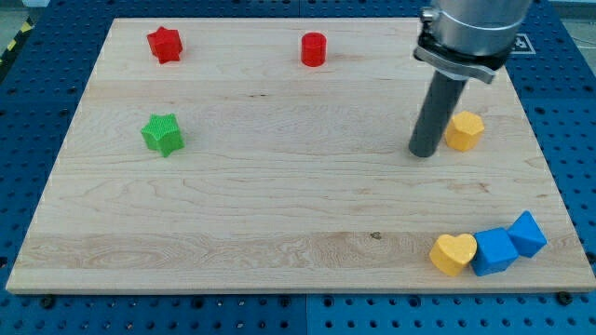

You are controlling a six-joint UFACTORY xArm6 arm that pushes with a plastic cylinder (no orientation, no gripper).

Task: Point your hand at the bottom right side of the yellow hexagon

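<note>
Nearest the camera, the wooden board spans the scene. The arm carries no jaws; its rod ends in my tip, resting just left of the yellow hexagon at mid-right. At near right, two blue blocks and a yellow heart touch in a row. Far left holds a red star; below it, a green star. A red cylinder stands far centre.

Wooden board carries 7 blocks: red star, red cylinder, green star, yellow hexagon, yellow heart, 2 blue blocks.
</note>
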